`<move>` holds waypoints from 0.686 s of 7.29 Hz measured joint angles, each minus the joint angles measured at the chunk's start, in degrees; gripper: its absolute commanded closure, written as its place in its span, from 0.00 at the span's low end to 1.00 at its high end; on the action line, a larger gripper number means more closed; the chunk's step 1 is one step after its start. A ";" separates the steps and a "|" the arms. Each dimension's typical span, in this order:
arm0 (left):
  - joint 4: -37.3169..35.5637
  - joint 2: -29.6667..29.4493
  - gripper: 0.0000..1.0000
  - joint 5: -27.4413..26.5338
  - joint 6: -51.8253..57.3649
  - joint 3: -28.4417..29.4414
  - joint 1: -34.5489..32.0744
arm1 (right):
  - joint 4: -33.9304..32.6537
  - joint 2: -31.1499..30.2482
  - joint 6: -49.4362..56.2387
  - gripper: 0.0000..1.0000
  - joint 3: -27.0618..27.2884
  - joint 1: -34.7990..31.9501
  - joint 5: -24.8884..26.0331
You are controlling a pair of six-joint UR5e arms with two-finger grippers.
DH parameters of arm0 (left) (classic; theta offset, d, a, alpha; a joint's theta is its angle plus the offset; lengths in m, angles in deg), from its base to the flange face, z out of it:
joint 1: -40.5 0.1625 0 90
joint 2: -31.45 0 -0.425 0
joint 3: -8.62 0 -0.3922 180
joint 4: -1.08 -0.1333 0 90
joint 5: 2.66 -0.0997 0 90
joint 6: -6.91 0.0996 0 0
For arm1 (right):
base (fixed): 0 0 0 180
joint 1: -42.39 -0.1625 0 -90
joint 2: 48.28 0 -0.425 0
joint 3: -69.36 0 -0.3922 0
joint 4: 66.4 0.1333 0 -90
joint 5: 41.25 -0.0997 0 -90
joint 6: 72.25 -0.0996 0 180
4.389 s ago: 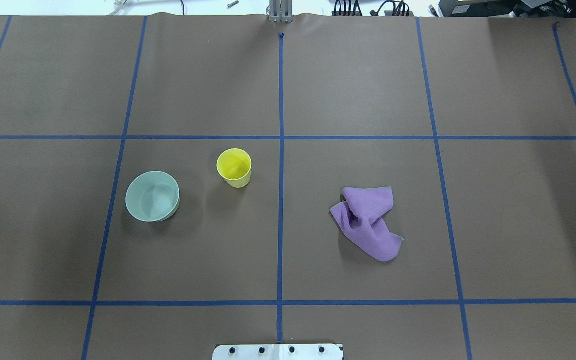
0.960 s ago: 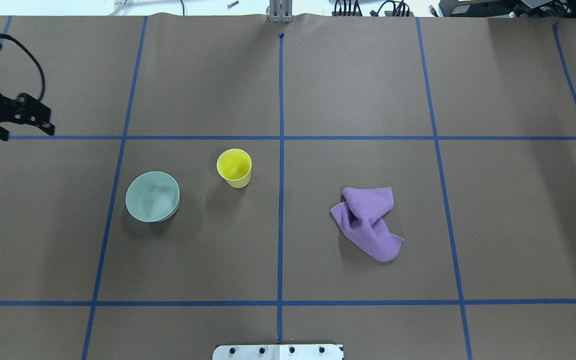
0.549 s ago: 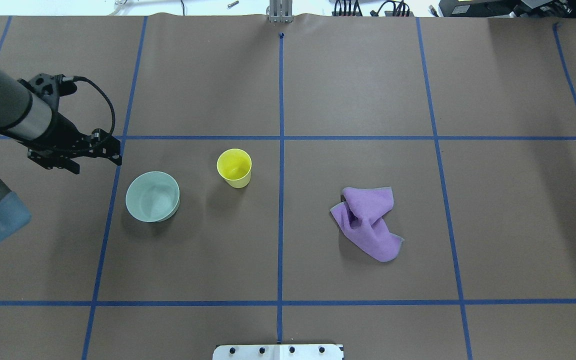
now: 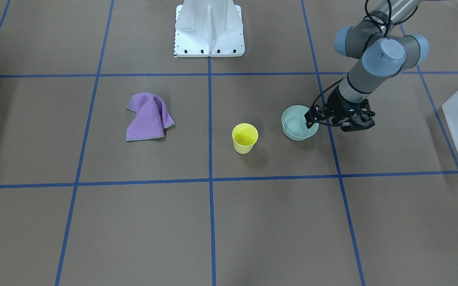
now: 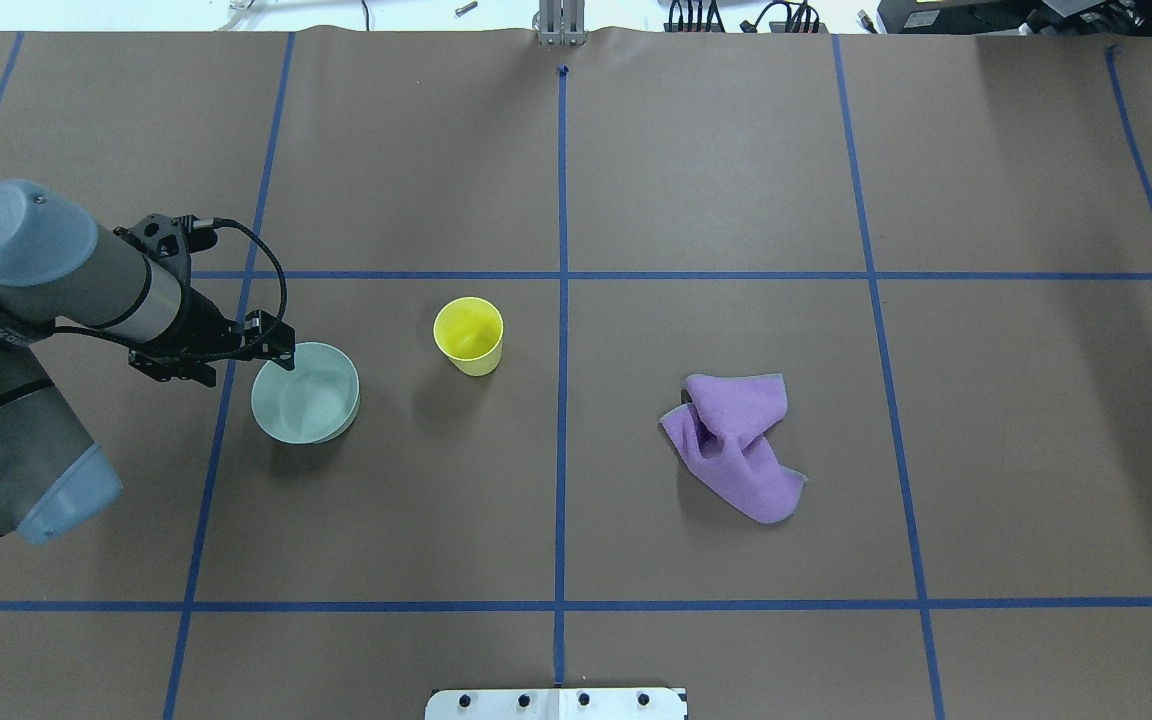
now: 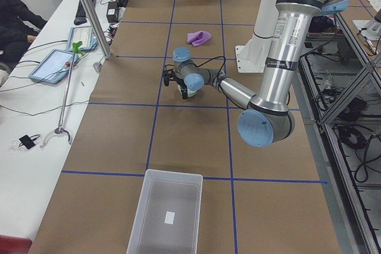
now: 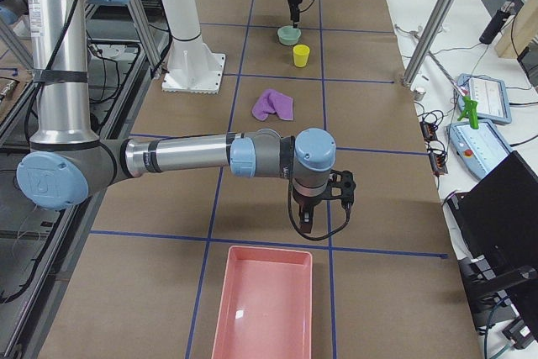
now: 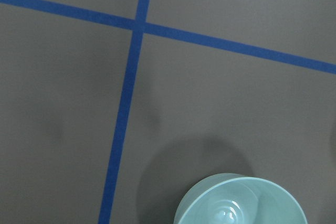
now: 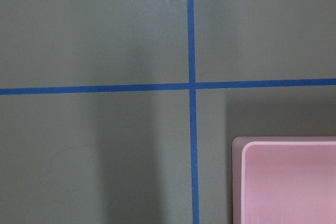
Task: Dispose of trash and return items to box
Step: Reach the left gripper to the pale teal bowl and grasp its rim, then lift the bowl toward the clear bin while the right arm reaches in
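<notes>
A long table [image 5: 716, 180] covered in brown paper and marked into squares with blue tape [image 5: 562, 200] fills the scene. A white bench runs along its far side, with a tablet [image 6: 56, 63] on it.

The bowl [image 5: 305, 392] sits upright on the paper, in the square just left of the centre line on the robot's left. The left gripper [image 5: 246, 365] hangs over the bowl's outer rim with its fingers spread wide apart. One finger [image 4: 310, 119] is above the bowl's edge and the other is out over bare paper. Whether it touches the rim cannot be told. The left wrist view shows only the bowl's top at its lower edge.

The cup [image 5: 469, 335] stands upright near the bowl, on its centre-line side. The cloth [image 5: 736, 445] lies crumpled well apart, across the centre line. The box [image 6: 166, 212] rests at the table's left end, far from the bowl, with the left arm reaching across the stretch between them. The pedestal [image 4: 209, 29] stands at the robot's edge.

At the other end, the right gripper [image 7: 324, 212] points down beside a pink tray [image 7: 265, 304]. Its fingers are spread wide apart.
</notes>
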 measured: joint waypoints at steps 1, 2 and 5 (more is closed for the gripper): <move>0.11 0.04 0.17 -0.16 -0.01 0.22 0.80 | 0.00 0.00 -0.06 0.00 0.00 0.03 -0.24; 0.11 0.03 0.41 -0.37 -0.03 0.33 1.48 | 0.00 0.00 -0.09 0.00 0.00 0.04 -0.42; 0.02 -0.02 1.00 -2.16 -0.11 0.50 2.62 | 0.00 0.00 -0.07 0.00 0.05 0.06 -0.50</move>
